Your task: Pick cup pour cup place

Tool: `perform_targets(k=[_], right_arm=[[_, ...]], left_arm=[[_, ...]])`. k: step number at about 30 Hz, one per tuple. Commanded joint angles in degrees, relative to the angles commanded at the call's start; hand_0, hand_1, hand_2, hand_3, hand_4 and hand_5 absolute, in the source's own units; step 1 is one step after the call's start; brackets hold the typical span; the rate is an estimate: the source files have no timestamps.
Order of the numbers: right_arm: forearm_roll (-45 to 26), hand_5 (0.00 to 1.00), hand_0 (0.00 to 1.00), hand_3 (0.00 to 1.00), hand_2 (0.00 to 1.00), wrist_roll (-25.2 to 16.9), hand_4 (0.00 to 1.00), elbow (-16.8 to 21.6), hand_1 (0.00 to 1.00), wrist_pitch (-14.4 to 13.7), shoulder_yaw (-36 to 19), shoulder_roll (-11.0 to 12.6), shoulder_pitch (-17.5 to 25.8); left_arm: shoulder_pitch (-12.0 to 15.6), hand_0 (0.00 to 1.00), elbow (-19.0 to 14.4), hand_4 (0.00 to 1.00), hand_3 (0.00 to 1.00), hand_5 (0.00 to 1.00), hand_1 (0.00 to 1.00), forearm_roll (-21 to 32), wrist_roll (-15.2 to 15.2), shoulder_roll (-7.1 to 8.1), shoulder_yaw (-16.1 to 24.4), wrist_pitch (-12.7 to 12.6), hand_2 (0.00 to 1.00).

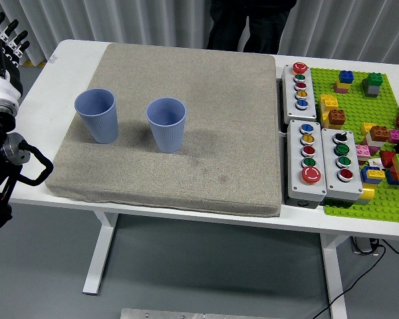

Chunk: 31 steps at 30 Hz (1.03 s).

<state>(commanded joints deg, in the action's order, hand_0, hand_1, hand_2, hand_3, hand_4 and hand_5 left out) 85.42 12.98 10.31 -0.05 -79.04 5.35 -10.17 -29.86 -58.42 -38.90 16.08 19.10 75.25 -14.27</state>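
Two ribbed, pale blue plastic cups stand upright on the grey felt mat (186, 133) that covers the left part of the white counter (73, 50). The left cup (96, 115) sits near the mat's left edge, and the right cup (167, 123) stands just beside it toward the mat's middle, the two apart and not touching. Both mouths face up; whether either holds anything cannot be made out from above.

The left hand (3, 41) is raised off the mat's left side, beyond the counter's edge, well apart from the left cup. Its fingers are stretched out and separated, holding nothing. The right hand does not appear.

As for progress, neither cup is lifted or tilted, and no hand is near one. That fits two stages equally: cups waiting for a pick and pour, or cups set back down once pouring is over. The scene alone does not settle which.

To the right of the mat lie grey push-button boxes (317, 161) and a green building-block baseplate (359, 106) with coloured bricks. Past the mat's far edge a person in dark clothing (253, 23) stands, hands not visible.
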Motion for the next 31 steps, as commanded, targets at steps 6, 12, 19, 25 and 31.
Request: perform_targets(k=[6,12,19,25,31], right_arm=[[-0.1,0.128,0.694,0.596,0.613,-0.1,0.002,0.0,0.680,0.0,-0.1,0.1,-0.2],[-1.0,0.129,0.694,0.596,0.614,-0.1,0.002,0.0,0.680,-0.1,0.4,0.1,-0.6],[-0.8,0.128,0.694,0.595,0.614,-0.1,0.002,0.0,0.680,-0.1,0.3,0.2,-0.7],[-0.7,0.128,0.694,0.595,0.614,0.0,0.002,0.0,0.679,-0.1,0.2,0.2,-0.7],[-0.7,0.128,0.694,0.595,0.614,0.0,0.002,0.0,0.679,-0.1,0.3,0.2,-0.8]], left_arm=[[-0.3,0.828,0.0,0.791,0.946,0.998,0.817,0.1,-0.1,0.31,-0.3,0.0,0.893],[-0.5,0.828,0.0,0.782,0.943,0.998,0.815,0.0,-0.2,0.09,-0.2,0.0,0.891],[-0.5,0.828,0.0,0.781,0.939,0.998,0.814,0.0,-0.2,0.22,0.2,0.0,0.890],[-0.6,0.827,0.0,0.779,0.940,0.998,0.815,0.0,-0.2,0.30,0.4,0.0,0.890],[-0.6,0.827,0.0,0.779,0.940,0.998,0.815,0.0,-0.2,0.20,0.6,0.0,0.890]])
